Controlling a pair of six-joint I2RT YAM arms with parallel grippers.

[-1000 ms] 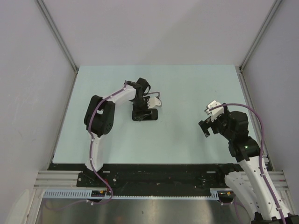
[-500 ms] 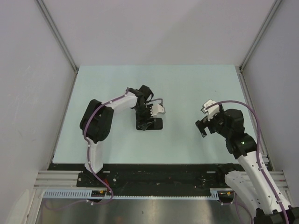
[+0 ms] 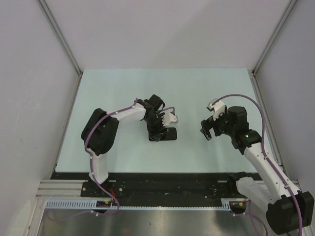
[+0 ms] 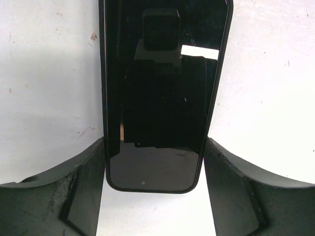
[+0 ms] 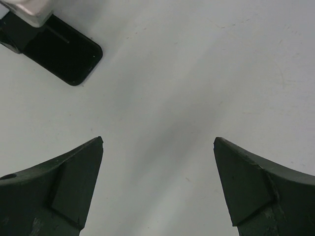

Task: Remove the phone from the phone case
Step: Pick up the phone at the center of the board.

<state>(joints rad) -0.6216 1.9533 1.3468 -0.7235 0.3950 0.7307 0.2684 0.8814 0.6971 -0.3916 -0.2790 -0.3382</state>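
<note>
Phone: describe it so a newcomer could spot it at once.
Look at the pale green table, a little left of its middle, where the left end effector reaches down. The phone is the flat, glossy black slab it grips by the long edges, and it is the only loose object on the table.

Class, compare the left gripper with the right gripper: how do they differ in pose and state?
The left gripper straddles the phone, fingers against its long edges; the right gripper holds nothing, open over the table. The left works mid-table; the right waits off to the phone's right. Both have dark fingers, the left's pointing mostly down, the right's tilted well over to the left.
</note>
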